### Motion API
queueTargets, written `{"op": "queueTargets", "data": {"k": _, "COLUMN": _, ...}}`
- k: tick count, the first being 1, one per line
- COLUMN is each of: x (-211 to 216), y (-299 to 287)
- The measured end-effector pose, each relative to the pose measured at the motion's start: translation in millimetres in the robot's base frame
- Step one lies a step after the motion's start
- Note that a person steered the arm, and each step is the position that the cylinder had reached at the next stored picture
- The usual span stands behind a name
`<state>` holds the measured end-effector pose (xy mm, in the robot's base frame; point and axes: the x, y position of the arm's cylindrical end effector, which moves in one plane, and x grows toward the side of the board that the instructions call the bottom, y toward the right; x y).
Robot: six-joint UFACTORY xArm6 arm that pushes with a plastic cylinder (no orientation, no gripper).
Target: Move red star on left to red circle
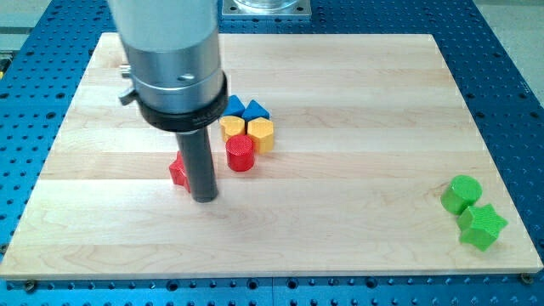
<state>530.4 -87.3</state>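
A red star lies left of the board's middle, mostly hidden behind my rod. My tip rests on the board touching or just beside the star's right side, a little toward the view's bottom. A red circle stands a short way to the right of the rod, apart from the star.
Just above the red circle sits a tight cluster: a yellow block, a yellow hexagon, and two blue blocks. A green circle and green star lie at the lower right. The wooden board ends in blue perforated table.
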Motion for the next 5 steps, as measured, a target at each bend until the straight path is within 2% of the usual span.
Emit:
{"op": "queueTargets", "data": {"k": 1, "x": 9.9, "y": -11.7}}
{"op": "queueTargets", "data": {"k": 2, "x": -20.1, "y": -33.4}}
{"op": "queueTargets", "data": {"k": 4, "x": -30.5, "y": -96.0}}
{"op": "queueTargets", "data": {"k": 5, "x": -30.7, "y": -40.3}}
